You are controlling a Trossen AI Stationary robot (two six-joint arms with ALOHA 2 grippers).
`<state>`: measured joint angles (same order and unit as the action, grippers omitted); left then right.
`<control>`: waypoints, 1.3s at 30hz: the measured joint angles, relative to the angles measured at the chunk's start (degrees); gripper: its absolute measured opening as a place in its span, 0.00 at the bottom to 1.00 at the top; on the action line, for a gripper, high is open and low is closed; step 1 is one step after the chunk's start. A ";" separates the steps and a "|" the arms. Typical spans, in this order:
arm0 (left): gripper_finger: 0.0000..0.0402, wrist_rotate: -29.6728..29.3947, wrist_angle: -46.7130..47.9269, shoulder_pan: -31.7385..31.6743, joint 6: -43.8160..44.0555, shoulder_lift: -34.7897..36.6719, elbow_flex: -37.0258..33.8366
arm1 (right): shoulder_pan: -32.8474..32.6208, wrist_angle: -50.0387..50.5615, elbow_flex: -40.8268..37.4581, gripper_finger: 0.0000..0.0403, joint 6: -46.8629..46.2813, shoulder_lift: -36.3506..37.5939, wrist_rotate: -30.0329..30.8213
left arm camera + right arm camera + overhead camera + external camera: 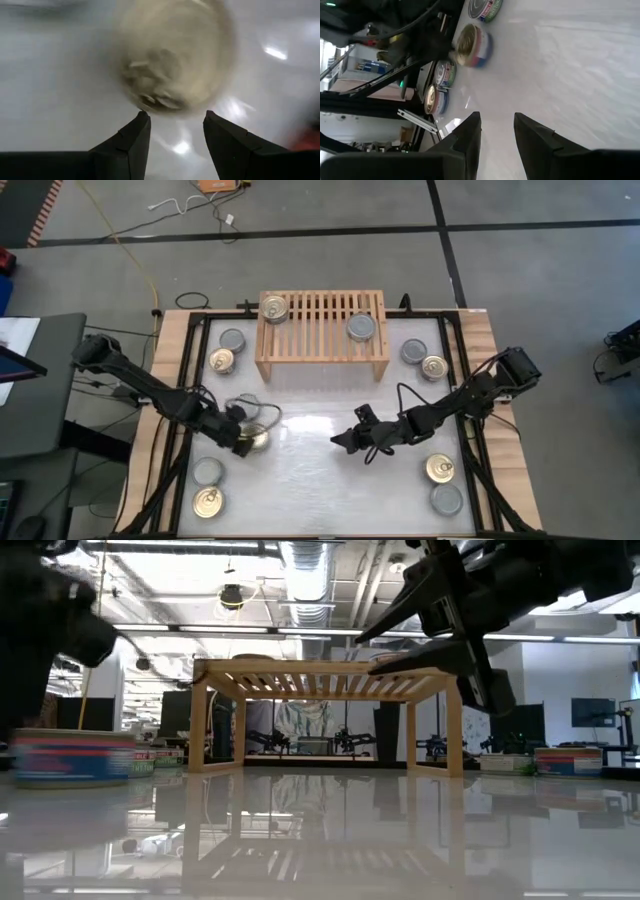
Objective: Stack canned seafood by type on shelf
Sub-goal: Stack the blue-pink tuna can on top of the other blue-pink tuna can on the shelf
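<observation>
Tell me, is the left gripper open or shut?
Open: the left gripper shows a clear gap between its fingers, with a gold tin ahead, not held.

Pale natural-wood shelf [322, 326] with a slatted top, standing on a glossy white table [320, 490] edged by light wooden boards [168, 370] and black rails [188, 395]. Gold-topped cans at the shelf's left end [274, 307], on the table's left side [222, 360], at its near left corner [207, 502] and on its right side [440, 469]; silver-grey-topped cans on the shelf's right part [361, 327] and on the table [233, 339], [413, 351], [446, 499]. The gold-topped can [471, 45] beside the black left gripper [243, 443] carries a side label banded white, blue and red; both arms and the right gripper [345, 440] are black, and the floor [540, 270] is grey crossed by dark lines.
</observation>
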<state>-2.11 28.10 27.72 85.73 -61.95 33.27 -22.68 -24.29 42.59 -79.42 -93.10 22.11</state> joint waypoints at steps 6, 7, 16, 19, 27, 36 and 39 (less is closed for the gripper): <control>0.43 1.25 -26.35 -0.01 -12.54 -1.06 -0.62 | 0.00 0.29 0.00 0.36 0.37 0.00 0.00; 0.43 0.07 -27.79 -0.14 -12.91 -0.93 -0.62 | 0.00 0.25 0.00 0.36 0.38 0.00 0.00; 0.43 -6.47 -13.59 -1.51 -0.39 -0.23 -0.71 | -0.63 0.23 0.00 0.36 0.35 0.00 -0.96; 0.43 -7.43 -9.29 -1.19 4.76 -0.23 -0.71 | -0.59 0.24 0.00 0.36 -0.41 0.00 -0.98; 0.43 -9.17 -6.92 1.46 11.80 -1.18 -0.71 | 1.19 0.20 0.00 0.36 -3.47 0.00 -1.04; 0.43 -13.42 -6.42 3.92 13.12 -1.93 -0.71 | 2.64 2.64 4.96 0.36 1.35 0.00 -4.39; 0.43 -13.64 -6.49 3.96 13.10 -1.91 -0.71 | 3.68 10.16 9.65 0.36 4.63 0.00 -4.37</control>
<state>-15.75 21.61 31.68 98.83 -63.86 32.56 -19.00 -14.13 52.24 -74.79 -93.10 17.74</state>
